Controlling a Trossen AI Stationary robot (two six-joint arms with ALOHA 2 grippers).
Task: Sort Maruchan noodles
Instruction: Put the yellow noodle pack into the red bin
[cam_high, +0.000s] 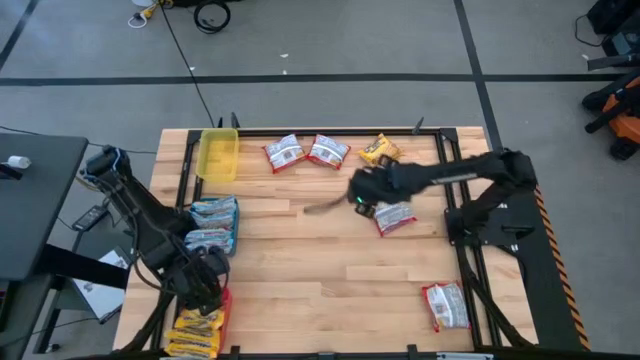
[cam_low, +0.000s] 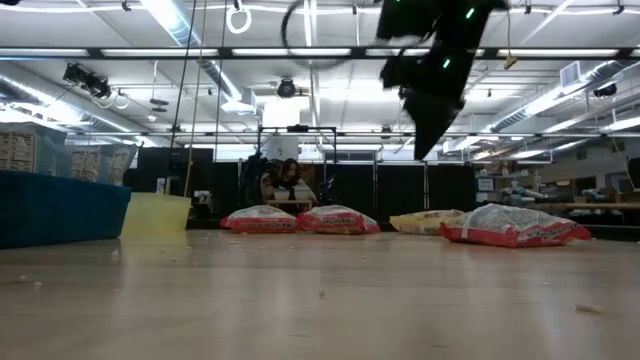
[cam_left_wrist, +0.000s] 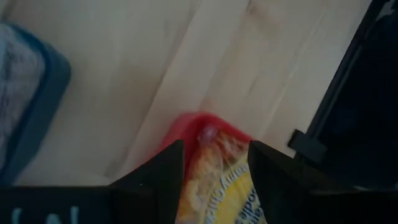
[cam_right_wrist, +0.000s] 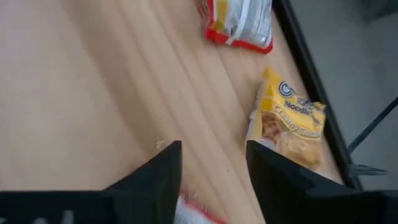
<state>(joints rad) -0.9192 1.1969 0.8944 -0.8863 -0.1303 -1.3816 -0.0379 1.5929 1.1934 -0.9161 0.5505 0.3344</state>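
Red-and-white noodle packets lie flat at the table's far side (cam_high: 284, 153) (cam_high: 328, 150), near its middle (cam_high: 395, 218) and near the right edge (cam_high: 445, 305). A yellow packet (cam_high: 380, 150) lies at the far side. Pale blue packets fill the blue tray (cam_high: 213, 225), and yellow packets (cam_high: 197, 330) fill the red tray. My left gripper (cam_left_wrist: 214, 171) is open over the red tray (cam_left_wrist: 196, 124), its fingers on either side of a yellow packet (cam_left_wrist: 221, 186). My right gripper (cam_high: 360, 192) hangs open above the table (cam_low: 430, 110), beside the middle red-and-white packet (cam_right_wrist: 193, 214). My left gripper points down at the top yellow packet (cam_left_wrist: 217, 155) in the red tray with a finger (cam_left_wrist: 165, 174) on each side. I cannot tell whether the fingers touch it. The packet lies in the tray.
A plain yellow tray (cam_high: 218, 155) stands at the far left corner. A black frame runs along the table's edges (cam_high: 470, 290). Bare wood lies across the middle and near side (cam_high: 330, 280). A dark desk (cam_high: 30, 200) stands left of the table.
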